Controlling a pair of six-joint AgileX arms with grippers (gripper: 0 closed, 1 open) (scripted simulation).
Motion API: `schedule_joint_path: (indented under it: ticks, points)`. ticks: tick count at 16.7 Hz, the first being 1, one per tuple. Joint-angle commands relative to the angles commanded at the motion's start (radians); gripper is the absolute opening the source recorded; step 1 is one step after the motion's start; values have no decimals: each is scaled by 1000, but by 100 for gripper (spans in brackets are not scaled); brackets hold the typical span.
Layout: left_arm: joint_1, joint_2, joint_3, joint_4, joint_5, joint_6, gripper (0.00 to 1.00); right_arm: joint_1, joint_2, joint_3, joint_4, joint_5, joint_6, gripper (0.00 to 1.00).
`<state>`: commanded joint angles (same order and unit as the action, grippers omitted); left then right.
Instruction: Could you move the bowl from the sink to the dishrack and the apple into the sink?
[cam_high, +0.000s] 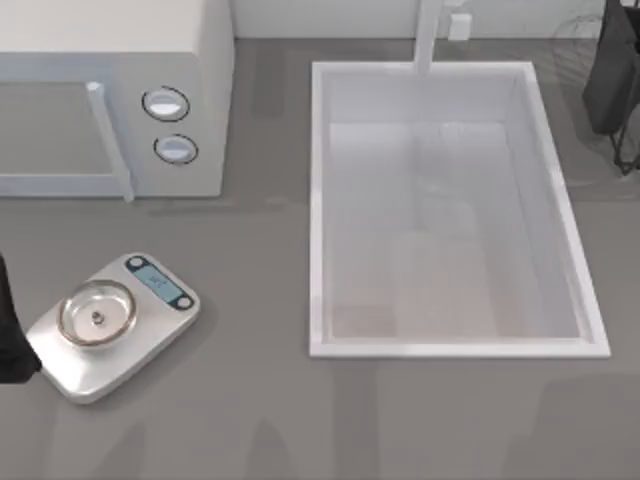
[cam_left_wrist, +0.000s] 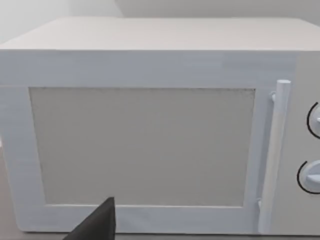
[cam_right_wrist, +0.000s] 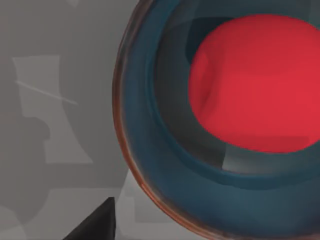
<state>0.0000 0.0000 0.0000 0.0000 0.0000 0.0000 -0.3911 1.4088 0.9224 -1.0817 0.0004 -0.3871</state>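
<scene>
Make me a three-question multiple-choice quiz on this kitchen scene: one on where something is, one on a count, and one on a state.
1. Where is the apple relative to the bowl?
A. Beside it
B. Inside it
C. Under it

2. How many round dials are on the front of the microwave?
A. One
B. Two
C. Four

3. What state is the microwave door in?
A. Shut
B. Swung wide open
C. Half open

Answers:
1 B: in the right wrist view, the blue wall and reddish rim of the bowl curve around the red fruit.
2 B: the top view shows two dials, one above the other, beside the handle.
3 A: the left wrist view shows the door flush with the front of the microwave.
</scene>
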Motion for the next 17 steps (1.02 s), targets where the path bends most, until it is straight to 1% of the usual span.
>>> schedule_joint_path:
  ticks: [2, 4, 11, 16, 17]
  points:
    - [0, 0, 0, 0, 0, 0, 100, 1, 6, -10, 16, 0, 0, 100]
    - [0, 0, 0, 0, 0, 0, 100, 1, 30, -43, 73, 1, 1, 100]
    - [0, 0, 0, 0, 0, 0, 100, -1, 160, -217, 382, 0, 5, 100]
    - [0, 0, 0, 0, 0, 0, 100, -1, 176, -237, 410, 0, 5, 100]
    - [0, 0, 0, 0, 0, 0, 100, -1, 176, -237, 410, 0, 5, 92]
